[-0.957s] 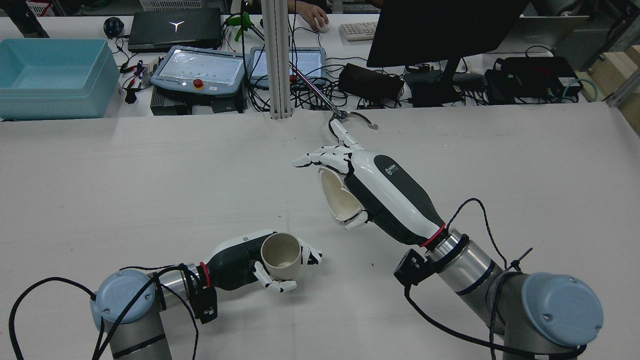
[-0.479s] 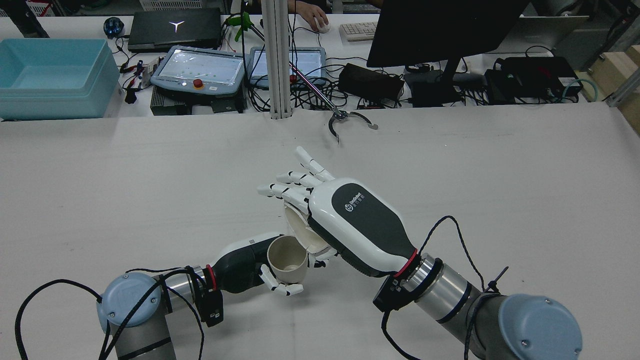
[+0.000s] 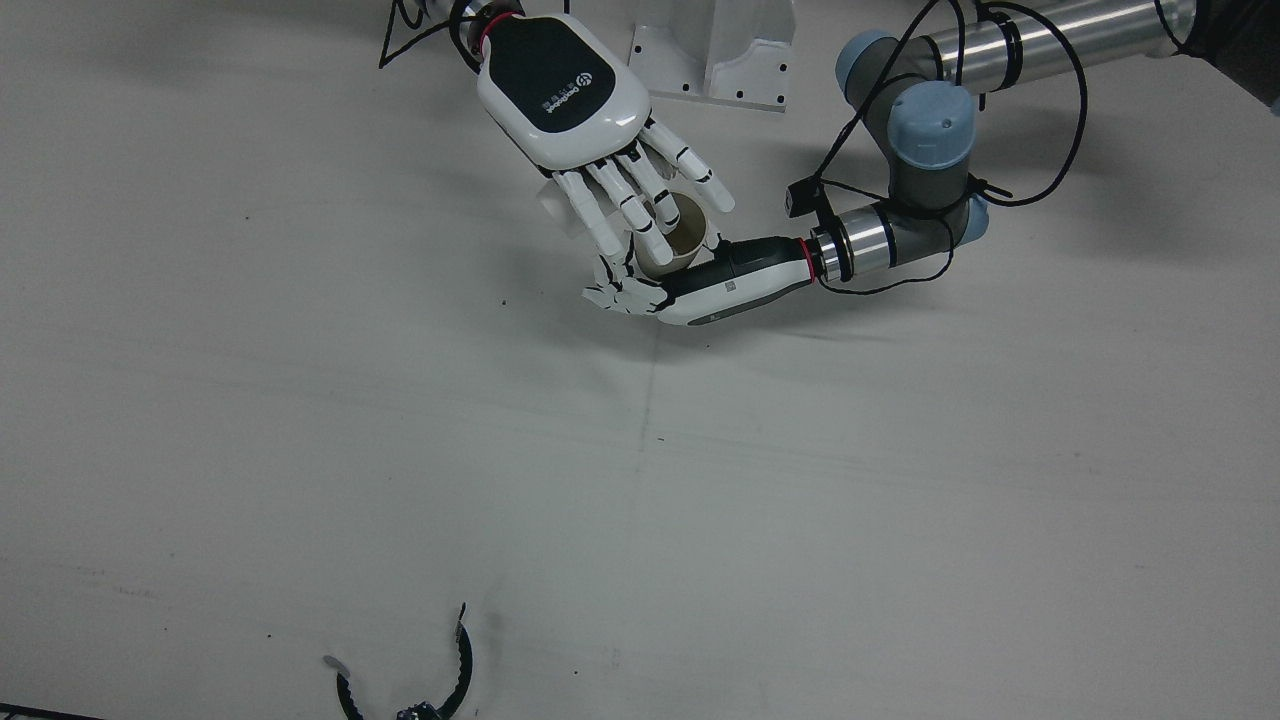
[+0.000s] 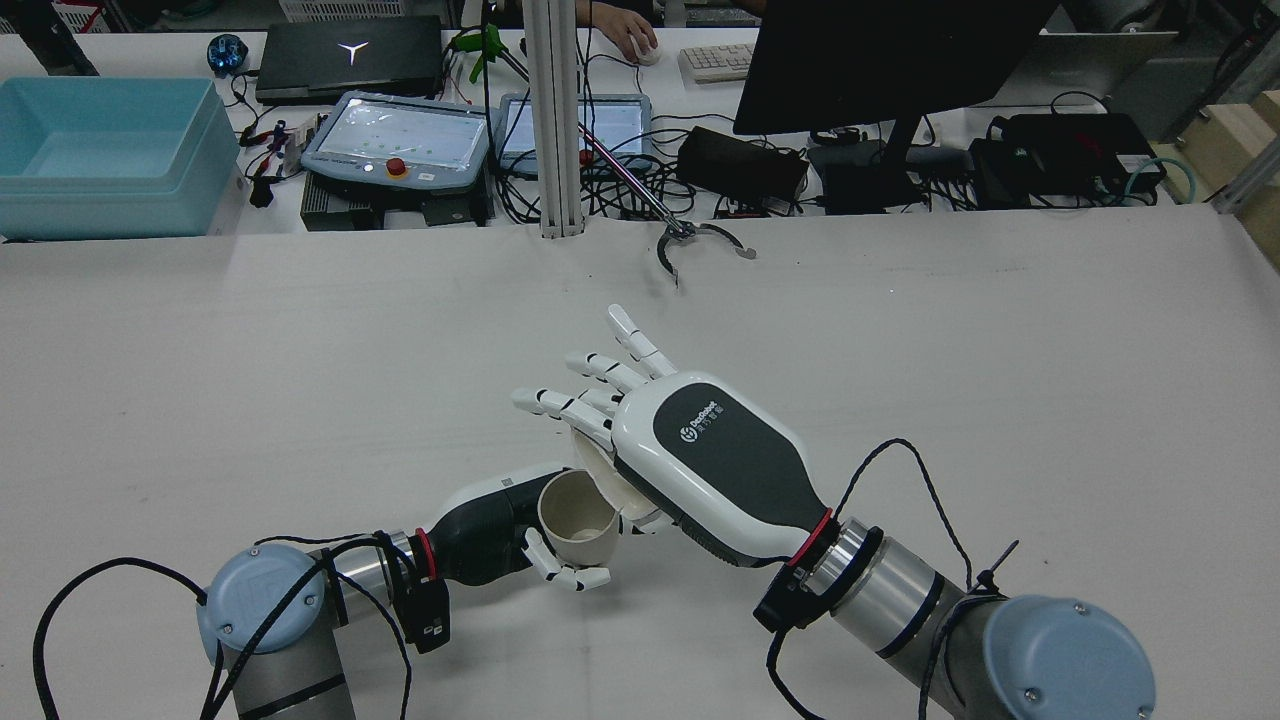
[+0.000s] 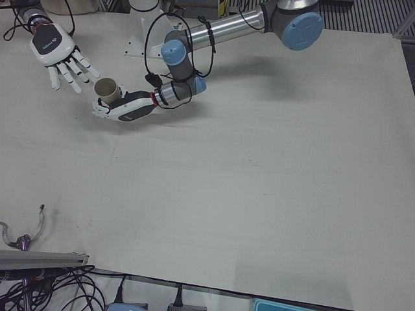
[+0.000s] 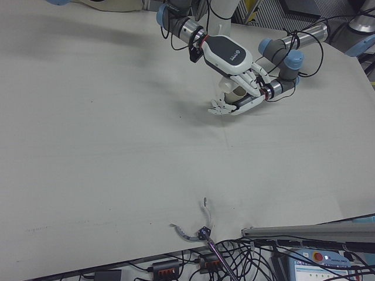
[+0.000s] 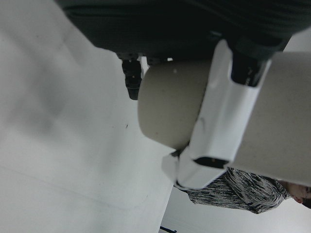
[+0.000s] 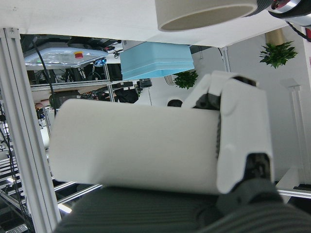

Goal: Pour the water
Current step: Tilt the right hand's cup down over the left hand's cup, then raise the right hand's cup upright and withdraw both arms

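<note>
My left hand [image 4: 480, 530] is shut on a beige cup [image 4: 575, 520] and holds it upright and mouth up, low over the table near its near edge. My right hand [image 4: 700, 460] is shut on a white cup [image 4: 600, 470], palm down. It holds that cup on its side, its mouth at the beige cup's rim. In the front view the right hand [image 3: 560, 90] covers most of the beige cup [image 3: 675, 240], which the left hand [image 3: 720, 285] grips. The right hand view shows the white cup [image 8: 136, 145] on its side with the beige cup's rim [image 8: 204, 12] close by. No water shows.
A black claw-shaped tool [image 4: 690, 240] on a rod lies at the table's far edge, also in the front view [image 3: 410, 690]. Beyond the table stand a blue bin [image 4: 110, 150], teach pendants [image 4: 400, 140], a monitor and cables. The white table [image 4: 1000, 350] spreads wide on both sides.
My right hand has come from the table's middle down to the left hand and turned palm down, bringing the white cup's mouth to the beige cup. The left hand has barely shifted.
</note>
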You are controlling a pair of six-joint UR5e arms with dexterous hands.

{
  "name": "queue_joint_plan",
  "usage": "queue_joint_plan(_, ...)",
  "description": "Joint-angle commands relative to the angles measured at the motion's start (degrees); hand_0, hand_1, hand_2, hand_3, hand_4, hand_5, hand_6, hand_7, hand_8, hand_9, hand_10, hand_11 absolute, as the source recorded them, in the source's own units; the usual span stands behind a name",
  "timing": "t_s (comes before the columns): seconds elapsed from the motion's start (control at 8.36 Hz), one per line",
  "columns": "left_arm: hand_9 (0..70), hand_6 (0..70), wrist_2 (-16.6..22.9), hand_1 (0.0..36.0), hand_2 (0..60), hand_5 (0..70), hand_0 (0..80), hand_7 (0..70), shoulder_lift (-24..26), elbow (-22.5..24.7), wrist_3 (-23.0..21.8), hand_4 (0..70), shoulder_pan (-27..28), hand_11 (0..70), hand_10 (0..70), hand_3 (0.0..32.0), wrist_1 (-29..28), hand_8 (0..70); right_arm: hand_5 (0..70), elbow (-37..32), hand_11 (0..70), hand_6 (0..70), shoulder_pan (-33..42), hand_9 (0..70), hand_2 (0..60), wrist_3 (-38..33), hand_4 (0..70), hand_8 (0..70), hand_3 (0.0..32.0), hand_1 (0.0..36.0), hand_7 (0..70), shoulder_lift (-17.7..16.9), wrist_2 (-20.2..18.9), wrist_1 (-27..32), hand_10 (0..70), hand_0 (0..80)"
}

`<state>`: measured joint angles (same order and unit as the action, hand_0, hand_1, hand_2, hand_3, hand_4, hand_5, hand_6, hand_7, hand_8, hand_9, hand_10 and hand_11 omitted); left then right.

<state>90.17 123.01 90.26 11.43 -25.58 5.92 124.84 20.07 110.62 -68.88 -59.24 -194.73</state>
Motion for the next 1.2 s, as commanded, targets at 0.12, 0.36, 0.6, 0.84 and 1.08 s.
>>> queue_joint_plan(0.12, 18.8, 30.1, 0.09, 36.0, 60.0, 70.0, 80.0, 34.1, -0.31, 0.61, -0.35, 70.0, -0.08, 19.3, 10.8, 0.0, 0.41, 15.9, 18.2, 0.31, 0.0, 40.8, 1.02, 17.4, 60.0, 0.56, 0.0, 14.2, 6.0, 36.0, 45.2, 0.59, 0.44, -0.65, 0.0, 61.3)
queue_joint_plan(0.36, 18.5, 30.0, 0.44, 36.0, 60.0, 70.0, 80.0, 34.0, -0.84, 0.7, -3.41, 70.0, -2.09, 19.0, 10.5, 0.0, 0.15, 15.7, 17.2, 4.94, 0.0, 38.3, 3.91, 17.5, 60.0, -0.23, 0.0, 14.5, 7.2, 36.0, 39.9, 0.5, 4.54, -0.12, 0.0, 59.4)
queue_joint_plan(0.6, 18.0, 29.0, 0.7, 36.0, 60.0, 70.0, 80.0, 32.5, -6.52, 2.45, -4.39, 70.0, -7.18, 19.0, 10.7, 0.0, -0.47, 15.9, 17.2, 8.31, 1.8, 42.6, 9.7, 24.5, 60.0, -15.94, 0.0, 19.2, 2.6, 36.0, 46.2, -2.47, 10.0, 0.05, 0.0, 54.4)
queue_joint_plan(0.84, 18.2, 29.0, 1.58, 36.0, 60.0, 70.0, 80.0, 32.5, -12.77, 4.3, -5.18, 70.0, -15.86, 18.9, 10.6, 0.0, -0.82, 15.9, 16.3, 7.79, 1.4, 45.7, 13.58, 30.9, 60.0, -37.31, 6.4, 23.7, 0.0, 36.0, 50.6, -6.51, 15.01, 0.05, 0.0, 53.6)
queue_joint_plan(1.08, 18.1, 28.6, 1.76, 36.0, 60.0, 70.0, 80.0, 33.1, -19.97, 5.1, -5.01, 70.0, -24.57, 18.5, 10.2, 0.0, -1.6, 15.5, 15.3, 7.61, 0.0, 45.4, 18.22, 32.5, 60.0, -54.55, 10.8, 24.5, 0.0, 36.0, 54.8, -10.82, 16.88, -0.47, 0.0, 52.8)
